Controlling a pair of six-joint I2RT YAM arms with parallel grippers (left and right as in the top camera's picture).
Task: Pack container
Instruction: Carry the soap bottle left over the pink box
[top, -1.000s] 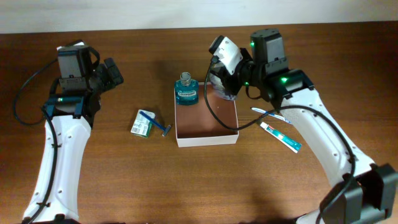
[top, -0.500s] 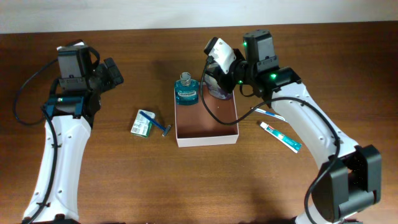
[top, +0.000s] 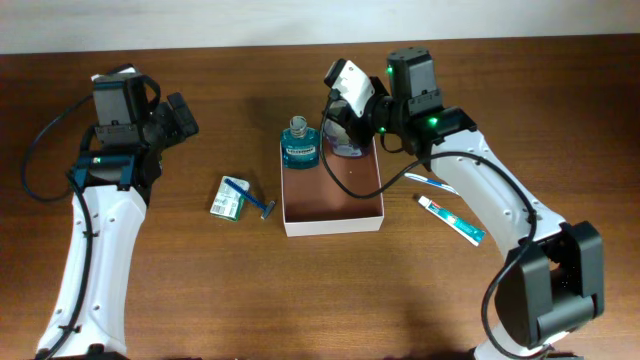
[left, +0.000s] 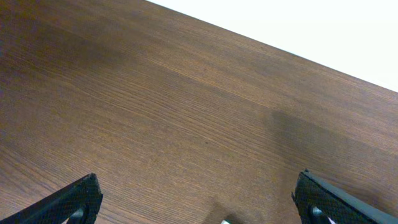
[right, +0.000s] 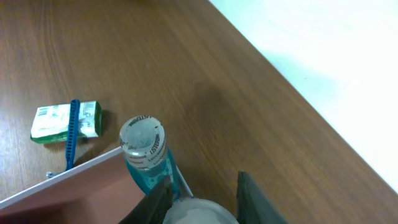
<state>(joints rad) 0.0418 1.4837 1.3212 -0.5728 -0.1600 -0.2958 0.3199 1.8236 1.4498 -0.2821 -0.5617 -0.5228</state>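
The container (top: 334, 221), a shallow white-walled box with a reddish-brown inside, lies at mid-table. A blue mouthwash bottle (top: 299, 146) stands upright in its far left corner. My right gripper (top: 347, 128) is at the container's far edge, shut on the whitish cap of a clear bottle (top: 347, 148). In the right wrist view the fingers (right: 163, 190) flank that cap (right: 200, 214), right next to the blue bottle (right: 144, 149) and the container wall (right: 81, 171). My left gripper (top: 182, 114) hangs wide open and empty over bare wood at the left (left: 202, 208).
A green-white packet (top: 227, 204) with a blue razor (top: 252, 197) across it lies left of the container. A toothbrush (top: 432, 182) and a toothpaste tube (top: 452, 220) lie to its right. The table's far edge is just behind the right gripper.
My right gripper has carried the clear bottle slightly left and down, at the container's far edge beside the blue bottle. The left arm has not moved.
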